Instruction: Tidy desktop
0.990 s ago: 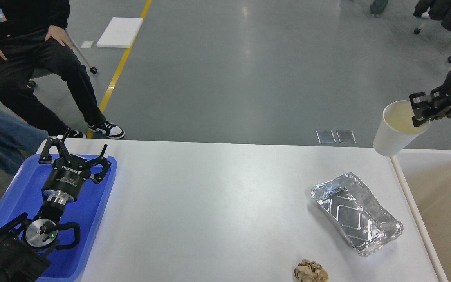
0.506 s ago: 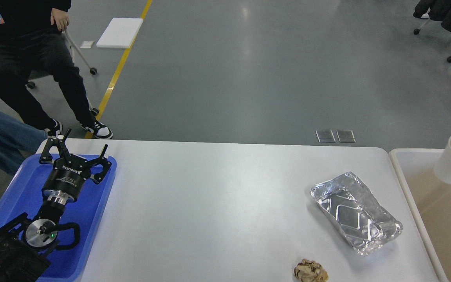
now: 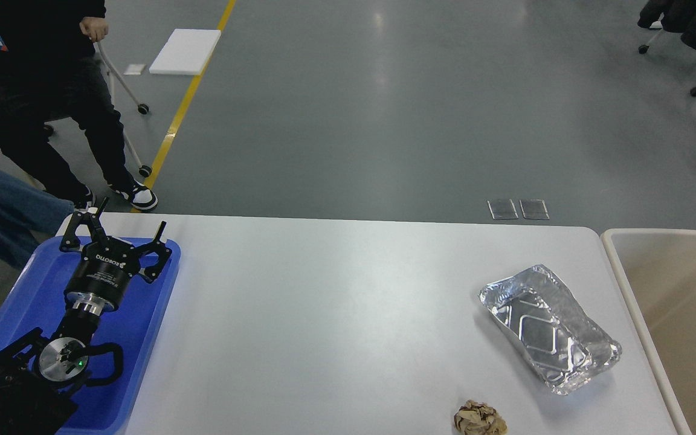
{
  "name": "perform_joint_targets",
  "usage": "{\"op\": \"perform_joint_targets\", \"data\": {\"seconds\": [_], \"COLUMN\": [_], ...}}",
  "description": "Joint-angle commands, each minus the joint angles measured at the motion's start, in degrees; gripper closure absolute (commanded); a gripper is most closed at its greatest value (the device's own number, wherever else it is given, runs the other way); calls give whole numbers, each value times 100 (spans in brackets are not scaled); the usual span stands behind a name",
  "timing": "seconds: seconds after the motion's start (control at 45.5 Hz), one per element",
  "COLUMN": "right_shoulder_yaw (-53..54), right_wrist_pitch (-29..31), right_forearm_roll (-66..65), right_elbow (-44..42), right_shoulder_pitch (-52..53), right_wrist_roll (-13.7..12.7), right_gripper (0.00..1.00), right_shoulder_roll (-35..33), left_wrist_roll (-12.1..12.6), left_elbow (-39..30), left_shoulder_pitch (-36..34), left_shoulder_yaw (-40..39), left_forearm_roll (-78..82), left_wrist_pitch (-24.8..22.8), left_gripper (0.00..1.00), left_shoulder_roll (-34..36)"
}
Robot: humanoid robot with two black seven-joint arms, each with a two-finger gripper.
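The white desktop (image 3: 336, 314) fills the lower half of the head view. A crumpled foil tray (image 3: 548, 329) lies on its right side. A brown crumpled paper ball (image 3: 480, 418) lies at the front edge, right of centre. My left gripper (image 3: 119, 225) is open and empty, hovering over the blue tray (image 3: 142, 326) at the left end. My right arm and gripper are out of view. The white paper cup is no longer visible.
A beige rimmed bin (image 3: 620, 284) stands against the desktop's right end. A person in black (image 3: 40, 103) stands beyond the far left corner, beside a chair on castors. Grey floor with a yellow line lies beyond the table.
My right gripper, which held a white paper cup over the bin, has left the view. The cup dropped toward the bin and is now out of sight. The left arm has not moved.
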Motion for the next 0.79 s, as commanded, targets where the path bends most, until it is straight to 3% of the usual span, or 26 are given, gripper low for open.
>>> {"op": "perform_joint_targets", "data": {"seconds": [0.0, 0.352, 0.66, 0.77], "right_shoulder_yaw": [1037, 1591, 2584, 2936], "right_wrist_pitch": [-263, -1300, -1845, -1933], "right_forearm_roll": [79, 852, 1090, 1090], "right_elbow": [-980, -1736, -3511, -3670], "right_shoulder_pitch": [-1429, -2994, -4602, -4849], "right_wrist_roll": [1, 10, 1, 1], "right_gripper": [100, 100, 100, 100], "right_shoulder_roll": [-30, 356, 1296, 1455], "left_wrist_roll": [-8, -8, -8, -8], "left_elbow": [-1, -1, 8, 8], "left_shoulder_pitch": [0, 0, 0, 0], "left_shoulder_yaw": [0, 0, 0, 0], "left_forearm_roll": [0, 0, 0, 0], "left_wrist_pitch": [0, 0, 0, 0], "left_gripper": [1, 1, 1, 1], "left_shoulder_roll": [1, 1, 1, 1]}}
